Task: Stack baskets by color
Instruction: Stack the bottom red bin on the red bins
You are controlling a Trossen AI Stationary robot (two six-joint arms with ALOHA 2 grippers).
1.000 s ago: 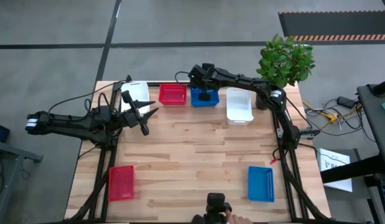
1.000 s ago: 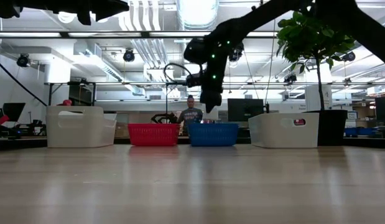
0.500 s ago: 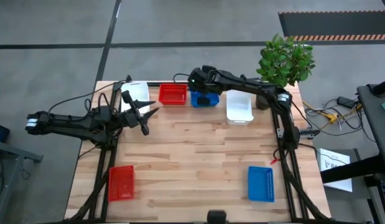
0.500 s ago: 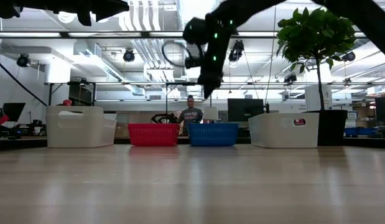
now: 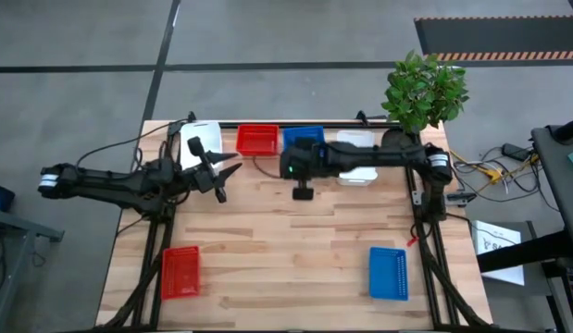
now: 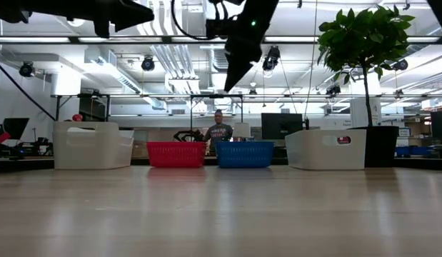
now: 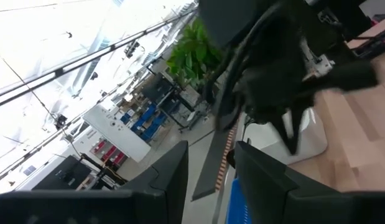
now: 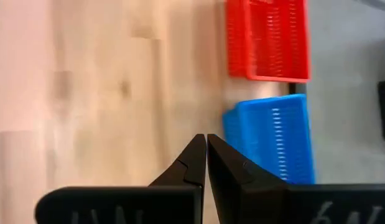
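Note:
Along the far edge stand a white basket (image 5: 203,137), a red basket (image 5: 257,139), a blue basket (image 5: 303,137) and a second white basket (image 5: 356,155), each on its base. A red basket (image 5: 180,271) lies near left, a blue basket (image 5: 388,273) near right. My right gripper (image 5: 303,193) hangs shut and empty above bare table, just on the near side of the far blue basket (image 8: 273,146). My left gripper (image 5: 226,176) floats open and empty over the left side, next to the far-left white basket.
A potted plant (image 5: 425,91) stands at the far right corner, its black pot (image 6: 381,146) beside the white basket (image 6: 326,148). Bare wood (image 5: 286,250) spreads across the table's middle and near side. A person (image 6: 219,133) shows in the room beyond.
My right gripper, shut throughout, has risen from over the far blue basket and swung toward the table's near edge, ending above the bare wood in front of that basket. The baskets have stayed where they were.

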